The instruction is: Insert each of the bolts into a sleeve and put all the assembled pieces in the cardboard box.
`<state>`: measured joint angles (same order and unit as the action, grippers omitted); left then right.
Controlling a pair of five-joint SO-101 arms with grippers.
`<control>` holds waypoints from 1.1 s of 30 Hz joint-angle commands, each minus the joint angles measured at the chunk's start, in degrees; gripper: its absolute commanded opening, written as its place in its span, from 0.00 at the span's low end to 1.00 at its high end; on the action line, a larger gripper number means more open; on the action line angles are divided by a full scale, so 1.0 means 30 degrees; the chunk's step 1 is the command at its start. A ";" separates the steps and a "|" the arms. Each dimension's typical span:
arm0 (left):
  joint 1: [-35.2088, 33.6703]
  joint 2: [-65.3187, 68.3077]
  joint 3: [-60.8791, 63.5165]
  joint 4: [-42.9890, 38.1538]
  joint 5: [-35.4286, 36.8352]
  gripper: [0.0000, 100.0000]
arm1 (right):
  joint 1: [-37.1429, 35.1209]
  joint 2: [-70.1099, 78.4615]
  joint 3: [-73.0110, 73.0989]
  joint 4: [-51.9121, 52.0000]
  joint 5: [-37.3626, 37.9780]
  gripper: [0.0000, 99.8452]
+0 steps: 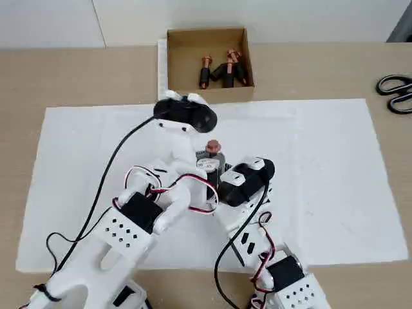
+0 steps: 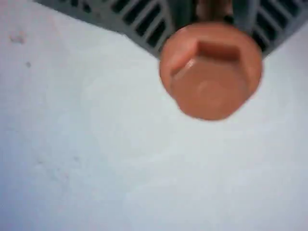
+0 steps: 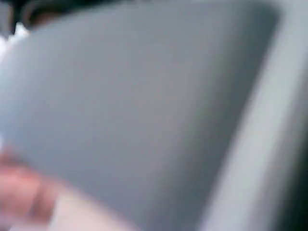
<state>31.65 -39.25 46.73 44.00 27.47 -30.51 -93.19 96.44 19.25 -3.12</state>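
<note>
A copper bolt [image 1: 213, 147] stands head-up at the middle of the white sheet. Its hexagonal head [image 2: 210, 72] is very close in the left wrist view. The shaft runs between grey ribbed fingers [image 2: 139, 19] of my left gripper [image 1: 210, 159], which is shut on it. My right gripper [image 1: 248, 177] sits just right of the bolt, close against the left one. The right wrist view has a blurred grey surface and a copper smear [image 3: 21, 192] at one edge. The cardboard box [image 1: 177, 64] at the back holds several bolts seated in black sleeves [image 1: 225, 69].
A white paper sheet [image 1: 322, 167] covers the wooden table. Scissors [image 1: 396, 93] lie at the far right edge. Both arms and their cables crowd the front centre. The sheet is bare to the right and left of the arms.
</note>
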 commanded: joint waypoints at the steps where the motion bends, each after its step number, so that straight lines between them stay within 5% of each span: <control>1: 0.0147 -0.0234 -0.0103 0.0293 -0.0234 0.01 | -0.0190 -0.0425 0.0147 0.0015 -0.0059 0.00; 13: 0.0850 -0.0205 0.0806 0.0264 -0.0234 0.01 | -0.0190 -0.0425 0.0147 0.0015 -0.0059 0.00; 22: 0.0850 -0.0381 0.0659 0.0352 -0.0147 0.27 | -0.0190 -0.0425 0.0147 0.0015 -0.0059 0.00; 33: -0.1055 -0.0381 -0.2857 0.0381 -0.0147 0.29 | -0.0161 -0.0425 0.0147 0.0015 -0.0059 0.00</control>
<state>29.63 -39.08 44.79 45.32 27.12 -30.77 -93.89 96.44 19.16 -3.12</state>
